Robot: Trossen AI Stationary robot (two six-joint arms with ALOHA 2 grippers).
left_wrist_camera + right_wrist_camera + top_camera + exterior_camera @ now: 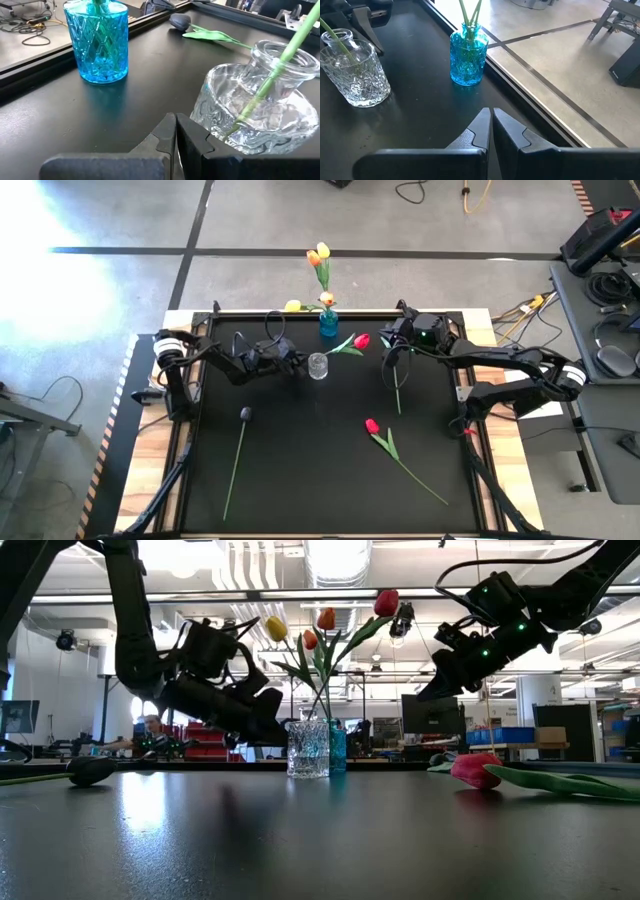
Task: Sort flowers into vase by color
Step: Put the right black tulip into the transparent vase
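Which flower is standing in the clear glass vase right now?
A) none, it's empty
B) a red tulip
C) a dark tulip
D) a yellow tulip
B: in the high view a green stem runs from the clear glass vase out to a red tulip head, while the yellow and orange tulips stand in the blue vase and the dark tulip lies flat on the table.

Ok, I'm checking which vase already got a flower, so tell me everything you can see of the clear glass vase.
The clear glass vase is a squat, round jar of cut, patterned glass with a narrow neck and open mouth. It stands upright on the black table, near the far edge, beside the blue vase but apart from it. One green stem leans out of its mouth, carrying a red tulip. The shut left pincer sits just beside it.
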